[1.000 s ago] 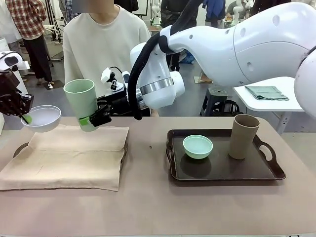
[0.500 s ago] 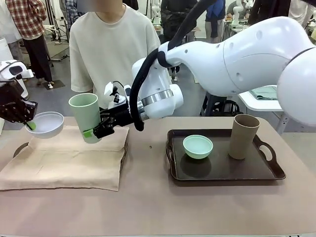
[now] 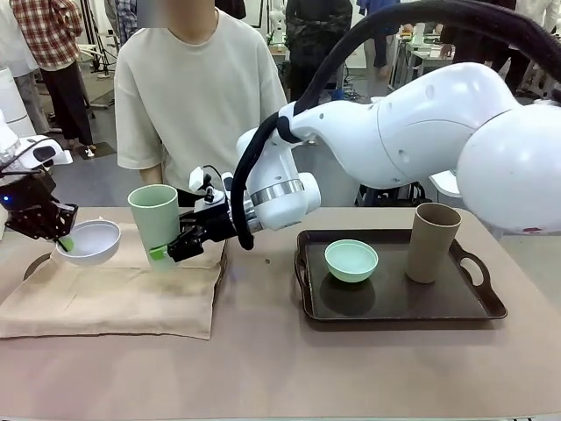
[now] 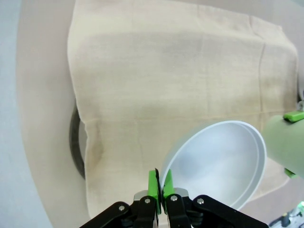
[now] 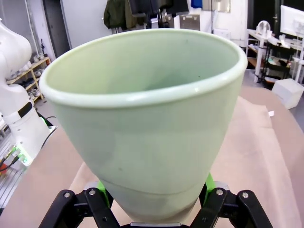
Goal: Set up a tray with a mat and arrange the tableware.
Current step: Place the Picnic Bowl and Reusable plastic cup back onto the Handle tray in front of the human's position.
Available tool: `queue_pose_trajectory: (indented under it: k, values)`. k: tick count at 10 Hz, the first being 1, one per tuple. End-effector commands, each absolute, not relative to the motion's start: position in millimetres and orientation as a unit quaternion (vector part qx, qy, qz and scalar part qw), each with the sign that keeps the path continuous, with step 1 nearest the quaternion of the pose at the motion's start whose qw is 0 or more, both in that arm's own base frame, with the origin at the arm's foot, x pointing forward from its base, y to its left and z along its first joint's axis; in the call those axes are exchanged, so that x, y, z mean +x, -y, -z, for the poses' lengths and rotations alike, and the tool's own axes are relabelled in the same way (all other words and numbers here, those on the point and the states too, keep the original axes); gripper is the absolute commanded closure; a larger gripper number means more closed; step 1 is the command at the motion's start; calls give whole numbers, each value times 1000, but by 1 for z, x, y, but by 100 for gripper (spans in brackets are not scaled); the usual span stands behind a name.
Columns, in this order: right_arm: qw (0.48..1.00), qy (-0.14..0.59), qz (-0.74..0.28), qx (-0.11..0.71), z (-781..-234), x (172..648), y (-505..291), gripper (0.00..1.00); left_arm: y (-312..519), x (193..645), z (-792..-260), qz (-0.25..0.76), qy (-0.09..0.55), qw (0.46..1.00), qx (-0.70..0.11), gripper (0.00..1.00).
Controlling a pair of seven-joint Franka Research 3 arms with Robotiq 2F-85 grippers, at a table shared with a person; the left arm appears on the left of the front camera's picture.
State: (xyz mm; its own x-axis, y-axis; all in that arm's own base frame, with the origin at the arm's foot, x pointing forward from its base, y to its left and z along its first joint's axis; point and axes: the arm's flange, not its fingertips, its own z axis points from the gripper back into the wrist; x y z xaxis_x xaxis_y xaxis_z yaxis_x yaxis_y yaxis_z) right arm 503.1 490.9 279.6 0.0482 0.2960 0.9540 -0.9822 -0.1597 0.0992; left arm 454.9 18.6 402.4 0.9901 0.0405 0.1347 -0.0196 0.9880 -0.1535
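My left gripper (image 3: 61,240) is shut on the rim of the white bowl (image 3: 90,242), which hangs tilted just above the left part of the beige mat (image 3: 114,285). In the left wrist view the green pads (image 4: 153,183) pinch the bowl (image 4: 218,161) rim over the mat (image 4: 166,80). My right gripper (image 3: 166,253) is shut on the base of the pale green cup (image 3: 154,217), upright over the mat's far edge. The cup (image 5: 147,118) sits between the pads (image 5: 209,183). The mint bowl (image 3: 351,260) and the tan cup (image 3: 432,241) stand in the dark tray (image 3: 394,311) on the right.
The mat covers another tray whose dark handle (image 3: 35,263) and rim (image 4: 76,142) peek out at the left. A person (image 3: 197,96) stands at the table's far side, behind the cup. The right arm's big white body (image 3: 412,132) stretches across the middle.
Both grippers have come down toward the mat: the white bowl sank and shifted slightly right, the pale green cup dropped lower. The right arm's body came down too.
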Motion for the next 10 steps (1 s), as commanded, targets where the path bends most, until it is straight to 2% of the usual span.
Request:
queue_pose_trajectory:
  k: [1,3,6,10]
  values:
    - [539,367,-575,494,-263,506,-490,19,-23,462,-388,-4,71,993,-91,96]
    - [558,361,-578,475,-260,505,-490,19,-20,461,-382,-16,51,996,-71,96]
    - [553,345,-584,485,-253,506,-487,19,-19,460,-380,-17,52,996,-77,96]
    - [546,358,-588,478,-251,505,-483,19,-10,464,-362,-19,47,996,-69,96]
